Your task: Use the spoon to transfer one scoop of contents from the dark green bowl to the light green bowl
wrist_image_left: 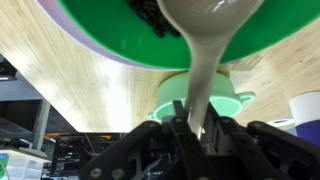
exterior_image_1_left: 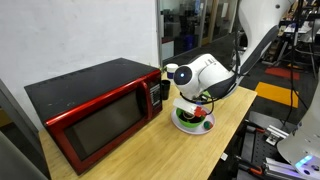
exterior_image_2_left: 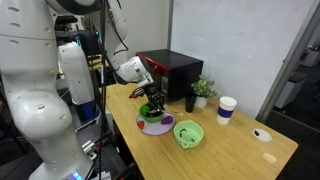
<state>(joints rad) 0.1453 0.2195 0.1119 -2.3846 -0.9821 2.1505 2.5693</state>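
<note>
In the wrist view my gripper [wrist_image_left: 197,126] is shut on the slim handle of the pale wooden spoon [wrist_image_left: 203,75]. The spoon's round head reaches over the dark green bowl [wrist_image_left: 105,25], beside the blackish contents [wrist_image_left: 150,14]. Under the handle, closer to the gripper, stands the small light green bowl [wrist_image_left: 230,103]. In an exterior view the gripper [exterior_image_2_left: 152,101] hangs just above the dark green bowl [exterior_image_2_left: 154,122], with the light green bowl [exterior_image_2_left: 188,133] next to it towards the table's front. In another exterior view the gripper [exterior_image_1_left: 196,93] hides part of the dark green bowl [exterior_image_1_left: 192,122].
A red and black microwave [exterior_image_1_left: 95,110] stands on the wooden table [exterior_image_2_left: 235,150] behind the bowls. A black cup [exterior_image_2_left: 190,102], a small potted plant [exterior_image_2_left: 204,89] and a white cup with a purple band [exterior_image_2_left: 226,110] stand nearby. The dark bowl rests on a purple plate [exterior_image_2_left: 141,124].
</note>
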